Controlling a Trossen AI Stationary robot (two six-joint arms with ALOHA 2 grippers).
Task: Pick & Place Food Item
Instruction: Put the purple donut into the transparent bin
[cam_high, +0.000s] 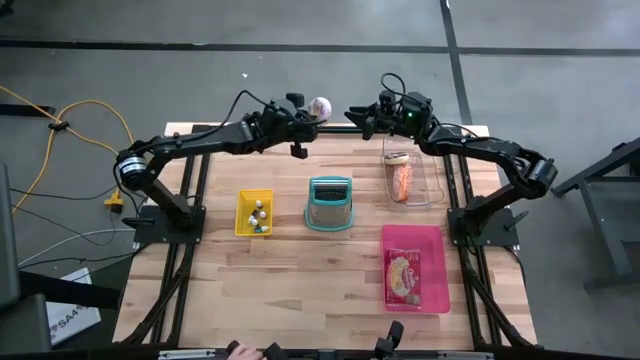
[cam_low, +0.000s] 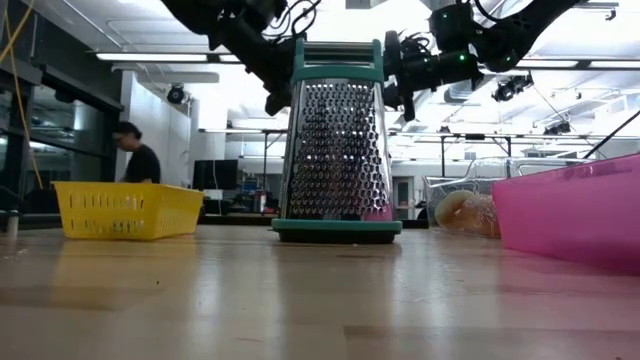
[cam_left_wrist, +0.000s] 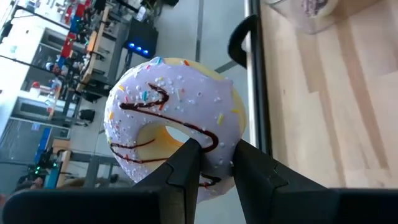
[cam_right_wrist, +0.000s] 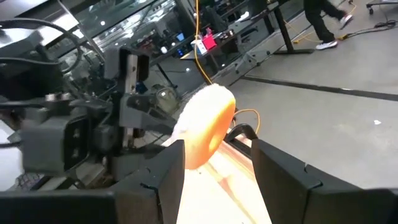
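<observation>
A doughnut (cam_left_wrist: 174, 118) with lilac icing, sprinkles and dark drizzle hangs in the air over the table's far edge (cam_high: 318, 105). My left gripper (cam_left_wrist: 214, 149) is shut on it and reaches in from the left (cam_high: 308, 115). My right gripper (cam_right_wrist: 217, 152) stands open just right of the doughnut (cam_high: 353, 113), facing it, a gap apart. The right wrist view shows the doughnut's plain orange side (cam_right_wrist: 205, 127) ahead of the open fingers. My left gripper pinches the doughnut's ring (cam_left_wrist: 217, 146) between its two fingers. One fingertip (cam_left_wrist: 186, 155) sits at the hole's edge and the other (cam_left_wrist: 249, 158) on the ring's outer side. The doughnut is lifted clear and stands on edge, its iced face toward the left wrist camera.
A clear tub (cam_high: 408, 175) with food stands at the far right, a pink tray (cam_high: 436, 240) holding a packet (cam_high: 404, 277) nearer. A teal-framed grater (cam_high: 329, 203) stands mid-table, and a yellow basket (cam_high: 254, 212) of small items to its left. A person is in the room behind (cam_low: 135, 152).
</observation>
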